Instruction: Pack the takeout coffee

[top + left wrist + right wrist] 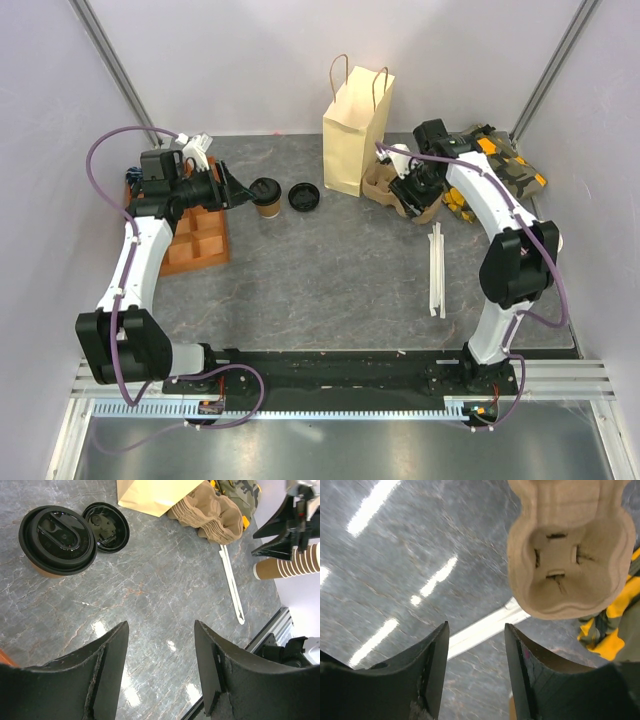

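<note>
The small brown paper coffee cup with round black plastic lid (pixel 266 197) stood on the grey marbled table (pixel 330 280), at nine o'clock of a loose black lid (pixel 303 196). The left gripper (pixel 236 188), at the cup's nine o'clock, was spread and empty; the right gripper (pixel 476 630) was spread too, empty.

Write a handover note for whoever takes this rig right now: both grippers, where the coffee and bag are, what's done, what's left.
Left gripper: open, empty, close to the coffee but not touching it.
Right gripper: open, empty, by the cup carrier.
Coffee: lidded, upright on the table, beside a loose lid, left of the bag.
Bag: upright at the far side.
Done: nothing packed yet.
Left: grasp the coffee and put it in the bag.
</note>
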You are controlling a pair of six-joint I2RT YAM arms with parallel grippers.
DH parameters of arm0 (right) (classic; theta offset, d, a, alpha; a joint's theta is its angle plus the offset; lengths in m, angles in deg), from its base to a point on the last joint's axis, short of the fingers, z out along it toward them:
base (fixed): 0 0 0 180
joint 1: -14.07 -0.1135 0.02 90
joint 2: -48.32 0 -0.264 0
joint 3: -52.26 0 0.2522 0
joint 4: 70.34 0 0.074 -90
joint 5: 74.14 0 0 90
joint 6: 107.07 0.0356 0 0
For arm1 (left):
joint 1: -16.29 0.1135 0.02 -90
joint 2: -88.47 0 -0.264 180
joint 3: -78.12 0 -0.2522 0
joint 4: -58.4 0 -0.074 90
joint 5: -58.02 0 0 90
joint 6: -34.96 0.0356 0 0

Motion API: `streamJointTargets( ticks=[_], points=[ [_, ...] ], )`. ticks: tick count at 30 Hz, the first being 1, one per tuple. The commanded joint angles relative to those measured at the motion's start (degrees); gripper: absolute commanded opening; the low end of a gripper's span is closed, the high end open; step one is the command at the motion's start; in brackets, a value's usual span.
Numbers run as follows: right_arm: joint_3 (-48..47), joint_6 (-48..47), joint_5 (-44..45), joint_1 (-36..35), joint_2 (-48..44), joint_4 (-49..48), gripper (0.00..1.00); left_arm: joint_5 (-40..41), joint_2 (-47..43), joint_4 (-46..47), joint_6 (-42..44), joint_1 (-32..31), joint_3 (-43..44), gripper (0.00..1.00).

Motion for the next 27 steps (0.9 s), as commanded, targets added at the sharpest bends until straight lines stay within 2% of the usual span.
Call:
streamJointTargets(
  ticks=[1, 15, 27],
  points=[
    [-3.3, -4.8, 3.4, 2.2, 2.8, 2.7, 0.54, -1.1, 0.4, -0.5, 2.2, 0.2, 2.1, 0.62],
    [-8.8, -5.4, 3.2, 2.5, 10.2, 0.9, 0.51, -1.3, 1.9, -0.6, 1.5, 0.2, 2.3, 0.62],
    [-8.4, -6.0, 3.2, 2.7, 12.0, 0.2, 0.45, -0.6, 2.1, -0.6, 1.4, 0.2, 2.1, 0.62]
  ],
)
